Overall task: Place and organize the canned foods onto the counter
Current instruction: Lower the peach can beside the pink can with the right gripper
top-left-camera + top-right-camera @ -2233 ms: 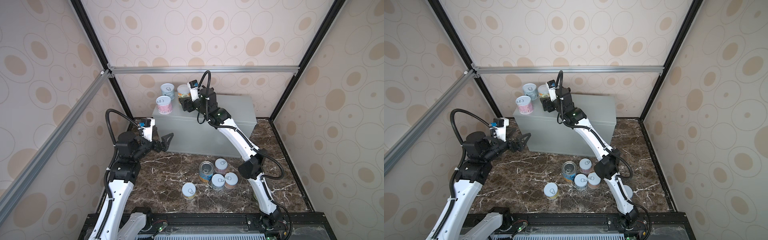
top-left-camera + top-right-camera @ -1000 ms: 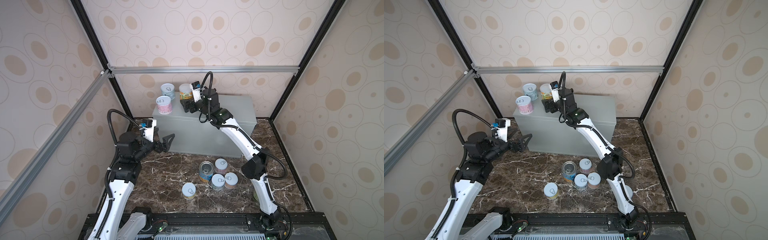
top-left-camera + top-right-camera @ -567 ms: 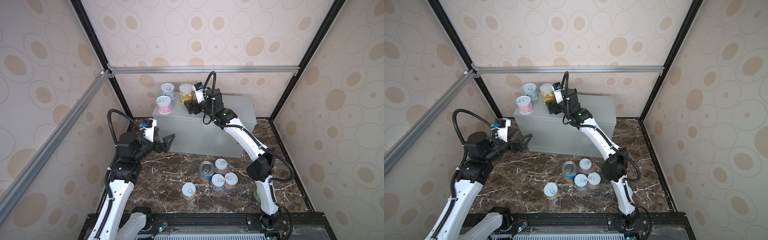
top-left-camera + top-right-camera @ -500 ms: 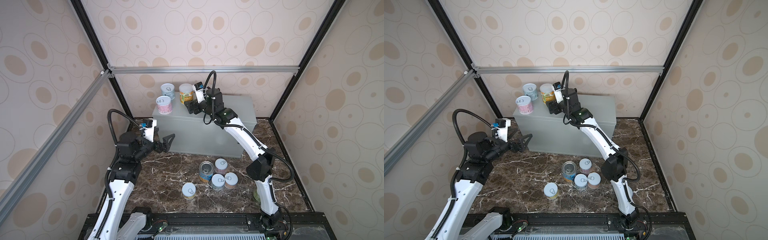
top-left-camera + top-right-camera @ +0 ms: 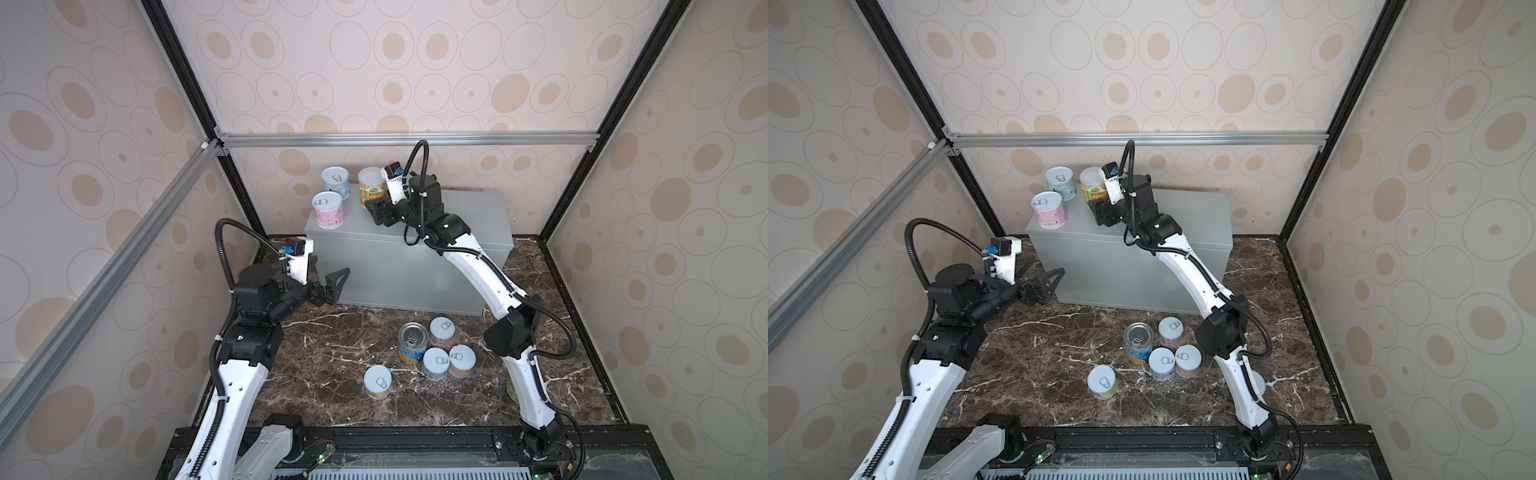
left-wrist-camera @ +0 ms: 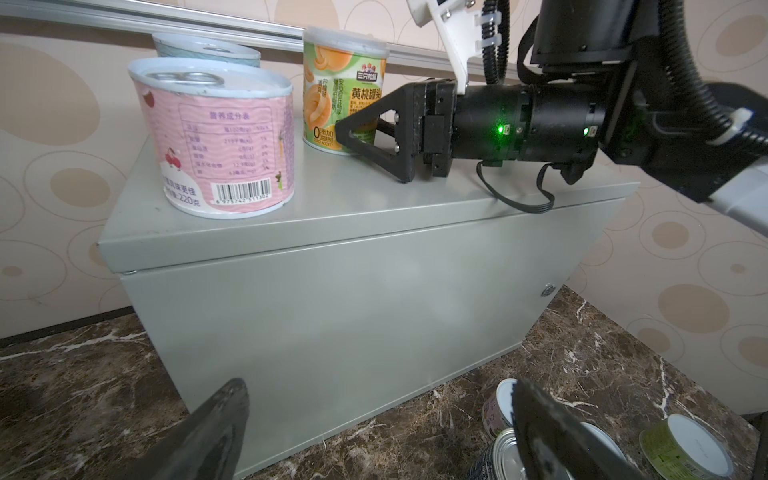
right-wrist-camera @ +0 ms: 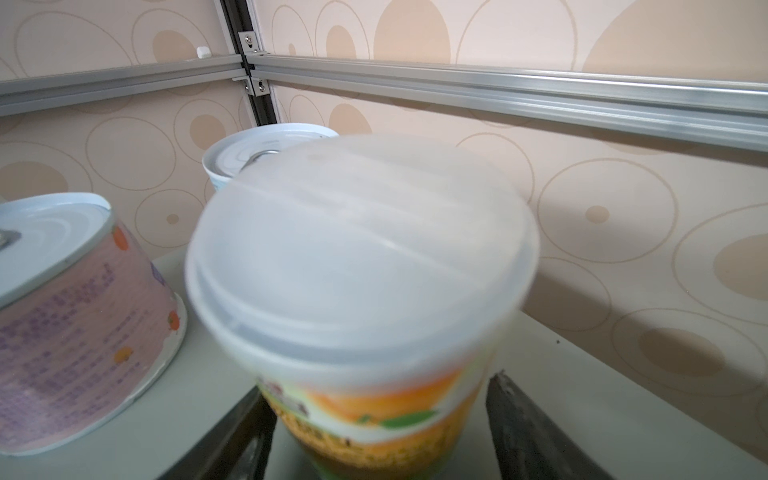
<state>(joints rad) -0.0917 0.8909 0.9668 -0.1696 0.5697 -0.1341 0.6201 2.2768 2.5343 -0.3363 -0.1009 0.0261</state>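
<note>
The right jaws stand partly open astride the lower body of the yellow-peach can (image 7: 361, 257). The right wrist view shows a narrow gap beside one finger (image 7: 528, 428); contact at the other finger (image 7: 241, 440) cannot be determined. The can stands upright on top of the desk (image 5: 469, 212), a grey metal box, toward its rear left. Close beside it, nearer the left end, stand the pale blue can (image 5: 336, 183) at the rear and the pink can (image 5: 328, 210) toward the front edge, both upright. The right arm (image 5: 478, 266) reaches up over the front edge of the desk. The left jaws are spread wide and hold nothing. In the left wrist view the left finger (image 6: 216, 428) frames only the desk front and the marble surface (image 5: 332, 353). These jaws hover above the marble, just in front of the left front corner of the desk. A small round lock (image 6: 548, 289) sits on the desk's front face. On the marble in front of the desk, the taller blue can (image 5: 412, 344) stands upright in a tight cluster with three short cans (image 5: 441, 332) (image 5: 436, 363) (image 5: 462, 360). A lone short can (image 5: 377, 381) stands apart from the cluster, nearer the robot base.
</note>
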